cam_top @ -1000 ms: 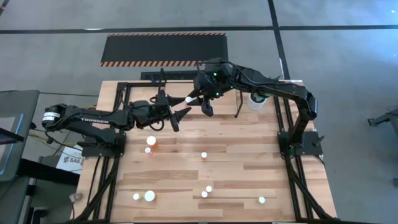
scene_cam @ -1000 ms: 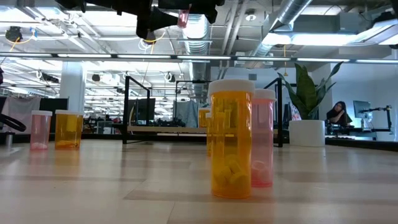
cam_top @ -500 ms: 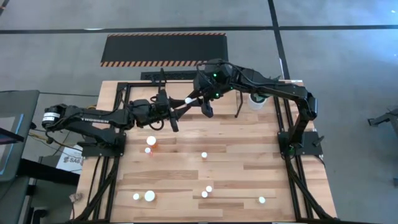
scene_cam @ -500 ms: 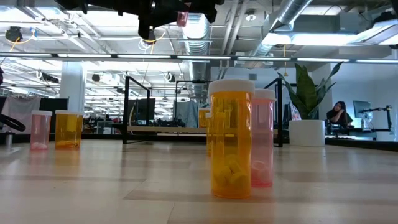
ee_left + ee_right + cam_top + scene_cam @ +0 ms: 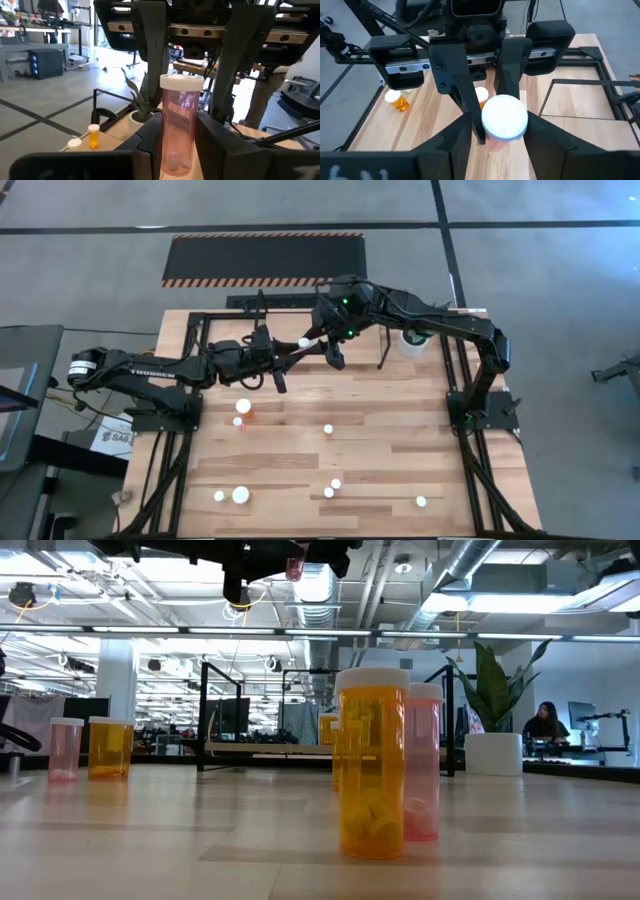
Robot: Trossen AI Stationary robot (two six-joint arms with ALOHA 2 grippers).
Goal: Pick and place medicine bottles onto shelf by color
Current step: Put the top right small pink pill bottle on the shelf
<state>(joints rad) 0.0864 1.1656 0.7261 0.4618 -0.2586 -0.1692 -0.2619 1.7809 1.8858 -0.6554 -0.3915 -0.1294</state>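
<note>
A pink medicine bottle with a white cap hangs in the air over the table's far middle, in front of the shelf. My left gripper reaches in from the table's left and is shut on it; in the high view my left gripper is just left of the cap. My right gripper points down over the cap, open, with a finger on either side. Several more bottles stand on their bases on the table, such as an orange one. My left gripper pinches the lower half of the bottle's pink body between its two fingers. The fingers come about level from the table's left and lie across the bottle. The bottle stands upright in the hold, cap up, lifted clear of the table. My right gripper has one finger clear of the cap; whether the other finger touches the cap I cannot tell.
White-capped bottles are scattered over the near half of the table, and two stand close together left of the middle. A white pot with a plant stands at the far right. A hazard-striped mat lies on the floor beyond.
My left gripper has shut its wide-open fingers on the pink bottle, staying where it was. The bottle has kept its place in the air under my right gripper.
</note>
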